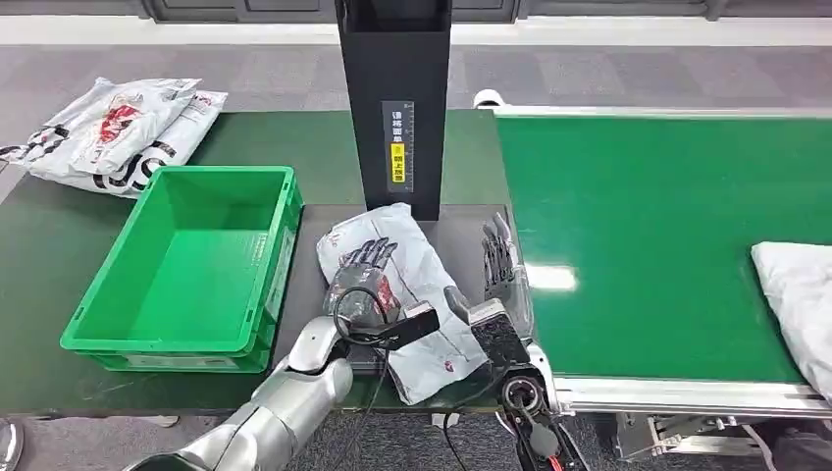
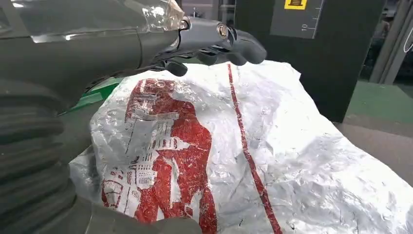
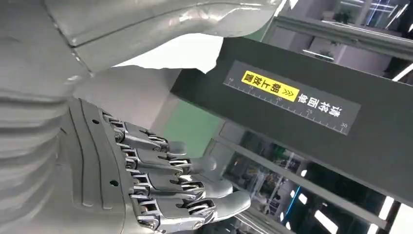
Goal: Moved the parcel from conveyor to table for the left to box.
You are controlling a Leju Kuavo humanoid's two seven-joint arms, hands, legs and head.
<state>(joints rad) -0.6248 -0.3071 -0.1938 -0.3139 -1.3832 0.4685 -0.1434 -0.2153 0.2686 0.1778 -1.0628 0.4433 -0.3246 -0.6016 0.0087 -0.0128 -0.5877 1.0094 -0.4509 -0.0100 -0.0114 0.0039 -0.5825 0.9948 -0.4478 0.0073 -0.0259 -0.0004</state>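
A wide green conveyor belt (image 1: pixel 667 245) fills the right half of the robot's head view, with a white parcel (image 1: pixel 797 294) lying at its far right edge, cut off by the frame. To its left stands a dark table (image 1: pixel 59 245), and between the two rises a tall black scanner post (image 1: pixel 392 98) with a yellow label. On the table sits an open green crate (image 1: pixel 186 265), nothing visible inside, and behind it at the far left corner lies a pile of printed white mail bags (image 1: pixel 113 132). Just right of the crate, in front of the post, rests the task's crumpled silver parcel (image 1: pixel 402 294) with a red print; it lies flat on the table, off the belt. The left hand (image 1: pixel 365 263) is laid over the top of this parcel, fingers stretched across it; the left wrist view shows the dark fingers (image 2: pixel 229 46) spread above the wrapping rather than curled around it, so the hand appears to be unclenched and holding nothing. The right hand (image 1: pixel 498 265) stands just beside the parcel at the belt's edge, fingers straight and apart, grasping nothing. Judging from this, the transfer to the table looks finished and the left hand's boxing step is starting; next it would need to close firmly on the slippery wrapping, lift, and carry the parcel over the crate's near wall
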